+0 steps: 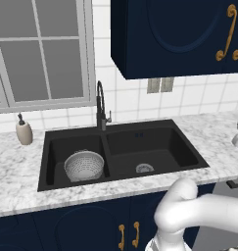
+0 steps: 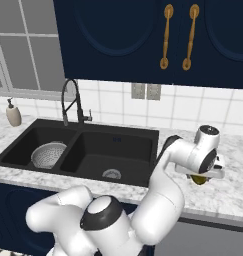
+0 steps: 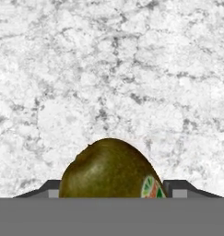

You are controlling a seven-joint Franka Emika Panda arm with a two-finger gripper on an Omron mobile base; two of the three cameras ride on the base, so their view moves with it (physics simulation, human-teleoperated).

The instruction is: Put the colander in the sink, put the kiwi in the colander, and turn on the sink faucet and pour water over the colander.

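Small yellowish-brown kiwi held between dark gripper jaws, lower half cut off, white perforated colander seated in black sink, 9 o'clock basin.

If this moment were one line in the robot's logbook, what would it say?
colander: in sink left basin | kiwi: between gripper fingers, over marble counter right of sink | faucet: no water | next: kiwi to colander
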